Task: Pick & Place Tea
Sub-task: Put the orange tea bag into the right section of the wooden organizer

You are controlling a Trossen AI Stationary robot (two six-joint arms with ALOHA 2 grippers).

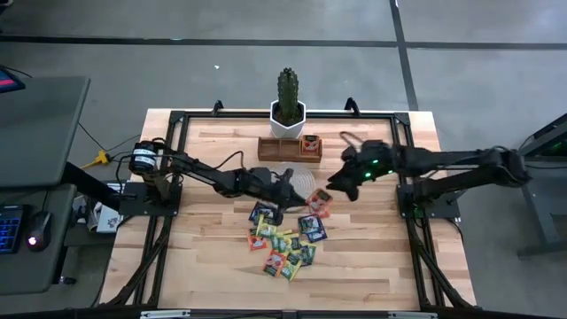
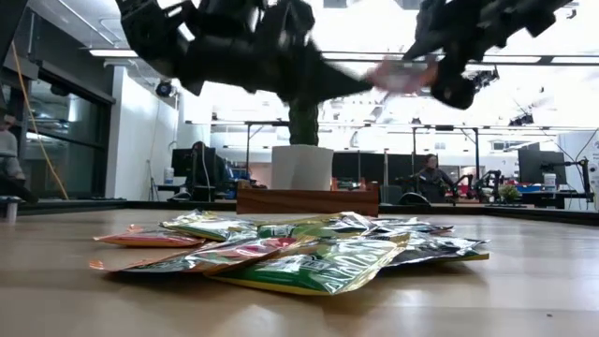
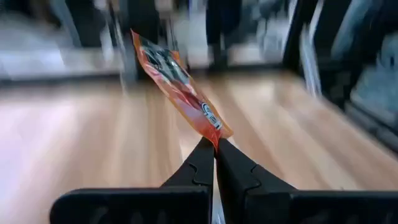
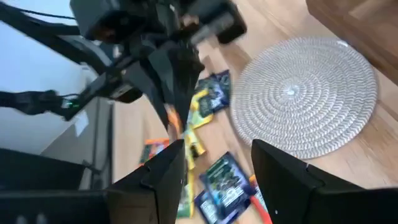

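Observation:
Several small square tea sachets [image 1: 285,239] in mixed colours lie in a loose pile [image 2: 299,248] on the wooden table near its middle. My left gripper [image 3: 216,144] reaches in from the table's left, above the pile's far edge, and is shut on one orange sachet [image 3: 180,81]. In the high view that sachet [image 1: 319,202] shows just beyond the left fingertips [image 1: 299,190]. My right gripper [image 4: 217,168] stands open and holds nothing, right of the held sachet and above the table [image 1: 341,188]. My left gripper pinches the orange sachet by one corner [image 3: 214,134] between the free ends of its two fingers. The fingers come roughly level from the table's left. The sachet sticks out beyond them, tilted upward, lifted clear of the table and the pile.
A round whitish woven mat [image 4: 305,93] lies just beyond the pile, below both grippers. Behind it stand a brown wooden tray [image 1: 290,147] and a cactus in a white pot [image 1: 287,111]. Black frame rails [image 1: 168,177] run along the table's edges.

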